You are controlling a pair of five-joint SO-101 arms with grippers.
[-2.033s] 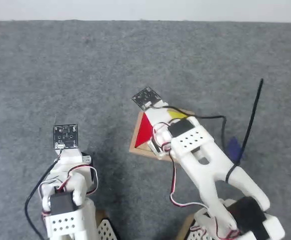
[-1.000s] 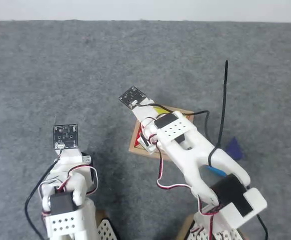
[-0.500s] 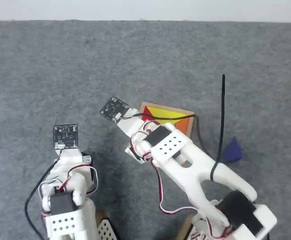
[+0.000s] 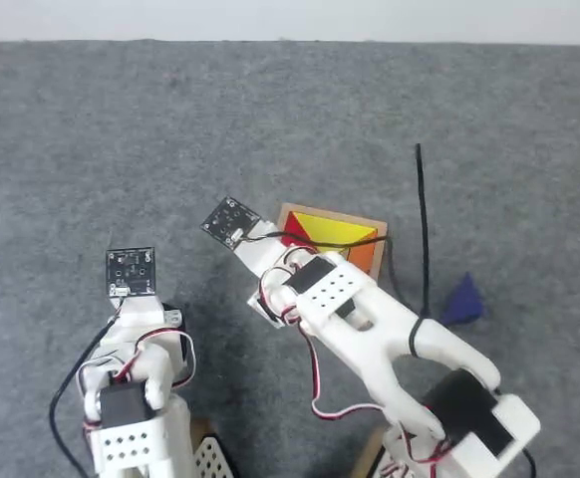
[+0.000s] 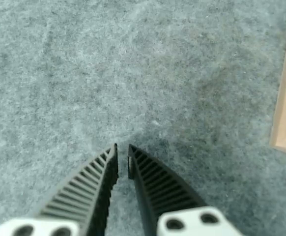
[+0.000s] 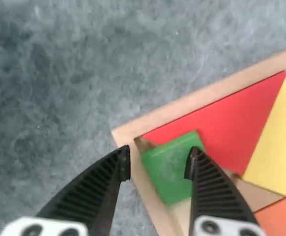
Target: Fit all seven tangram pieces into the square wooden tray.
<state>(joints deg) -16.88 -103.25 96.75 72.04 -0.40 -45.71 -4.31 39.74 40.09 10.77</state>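
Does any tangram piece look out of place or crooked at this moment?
Yes. One blue piece lies on the grey mat, apart from the wooden tray. Inside the tray, the green piece sits near one corner with bare wood showing beside it, so gaps remain.

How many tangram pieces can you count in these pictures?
5. In the tray: red piece, yellow piece, orange piece, green piece. On the table beside it: blue piece. The arm may hide others.
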